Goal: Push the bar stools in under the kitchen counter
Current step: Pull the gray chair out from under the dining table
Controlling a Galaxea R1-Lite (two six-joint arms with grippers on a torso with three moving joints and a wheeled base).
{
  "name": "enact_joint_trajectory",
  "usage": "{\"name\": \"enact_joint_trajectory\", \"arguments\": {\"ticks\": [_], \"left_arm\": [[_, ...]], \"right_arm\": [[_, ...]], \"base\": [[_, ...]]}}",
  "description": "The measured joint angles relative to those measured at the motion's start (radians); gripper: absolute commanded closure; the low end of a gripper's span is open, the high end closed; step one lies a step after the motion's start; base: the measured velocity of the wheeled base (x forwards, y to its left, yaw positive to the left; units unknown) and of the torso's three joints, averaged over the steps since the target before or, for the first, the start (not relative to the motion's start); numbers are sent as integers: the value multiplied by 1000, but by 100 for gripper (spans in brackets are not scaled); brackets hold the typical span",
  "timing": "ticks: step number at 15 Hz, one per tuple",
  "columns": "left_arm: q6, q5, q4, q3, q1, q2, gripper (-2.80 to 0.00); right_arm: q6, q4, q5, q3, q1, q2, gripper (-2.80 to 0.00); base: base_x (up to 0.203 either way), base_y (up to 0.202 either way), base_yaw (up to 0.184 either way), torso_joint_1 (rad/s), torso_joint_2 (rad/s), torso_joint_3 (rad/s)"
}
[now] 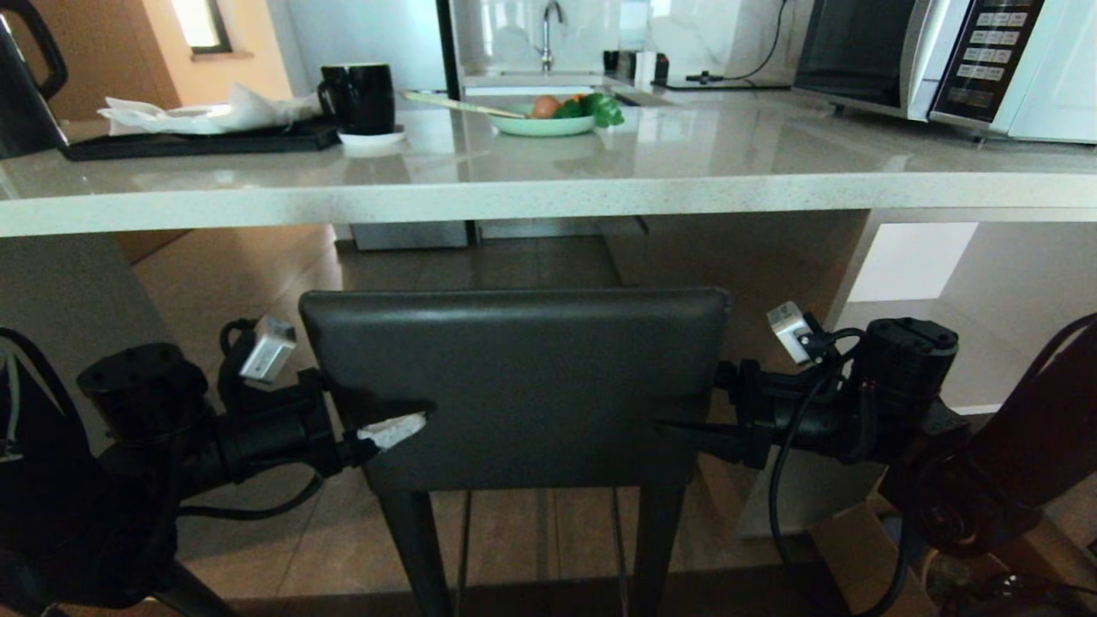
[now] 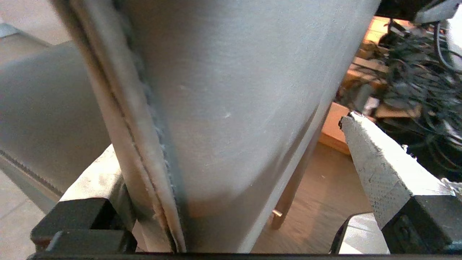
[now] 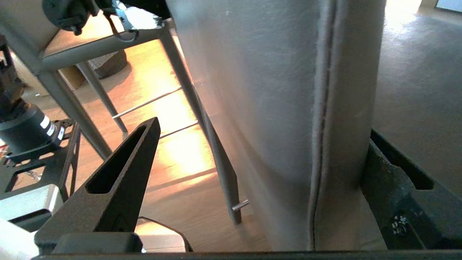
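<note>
Left arm: reaches in level toward the left edge of the stool backrest [image 1: 514, 377], wrist camera on top.
Left claw [image 1: 403, 420]: spread wide, straddling the backrest's left edge; one white-padded finger [image 2: 375, 162] lies over the rear face with a gap showing, the other sits on the far side of the seam.
Bar stool [image 1: 523, 446]: centred directly below the table edge, backrest facing the robot, upright, its top below the slab; dark legs drop straight down from it.
Right arm: mirrors the left, reaching in level toward the backrest's right edge, cable looping under it.
Right claw [image 1: 686, 428]: also spread wide, straddling the right edge; the dark finger [image 3: 119, 184] stands clear of the rear face, the other is beside the front side of the seam.
Table [image 1: 548, 193]: thick pale speckled slab, glossy, spanning the view above the backrest.
On the table: black tray [image 1: 197, 141] with white paper, black mug [image 1: 360, 96], green plate [image 1: 542, 124] of food, microwave [image 1: 943, 60].
Room: brown tiled floor [image 1: 257, 548] beneath the backrest; a sink tap [image 1: 548, 34] behind the table.
</note>
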Motion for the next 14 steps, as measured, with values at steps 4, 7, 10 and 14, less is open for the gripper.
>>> {"name": "enact_joint_trajectory", "arguments": {"ticks": [4, 7, 10, 14], "left_arm": [[50, 0, -2, 16, -4, -1, -280], [51, 0, -1, 20, -5, -4, -280], [50, -1, 1, 21, -6, -12, -280], [52, 0, 0, 22, -7, -17, -280]], "right_arm": [[0, 0, 2, 7, 0, -13, -280], [0, -1, 2, 10, 0, -21, -280], [0, -2, 2, 13, 0, -26, -280], [0, -3, 2, 22, 0, -29, -280]], "base": [[-192, 0, -2, -1, 3, 1], [-193, 0, -2, 2, 0, 2], [-192, 0, -1, 2, 1, 1], [-192, 0, -1, 0, 1, 3]]}}
